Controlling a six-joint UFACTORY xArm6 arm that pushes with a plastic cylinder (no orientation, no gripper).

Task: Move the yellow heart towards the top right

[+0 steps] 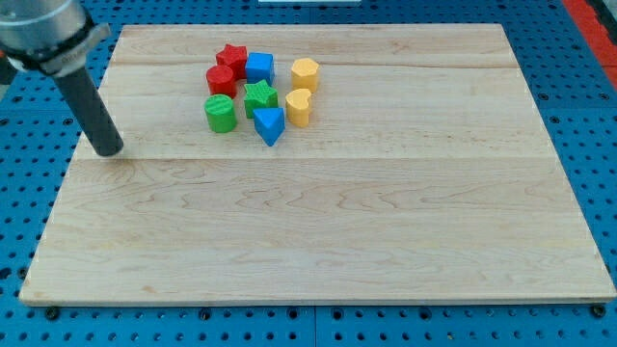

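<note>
My tip [109,151] rests on the wooden bench [318,241] near its left edge, well apart from the blocks; the rod has no hand and grasps nothing. Toward the view's top, a tight cluster holds the yellow heart [299,106] on its right side, below a yellow hexagon [305,74] and beside a green star [259,97], blue triangle [269,124], blue cube [259,67], green cylinder [220,113], red star [231,57] and red cylinder [221,80].
</note>
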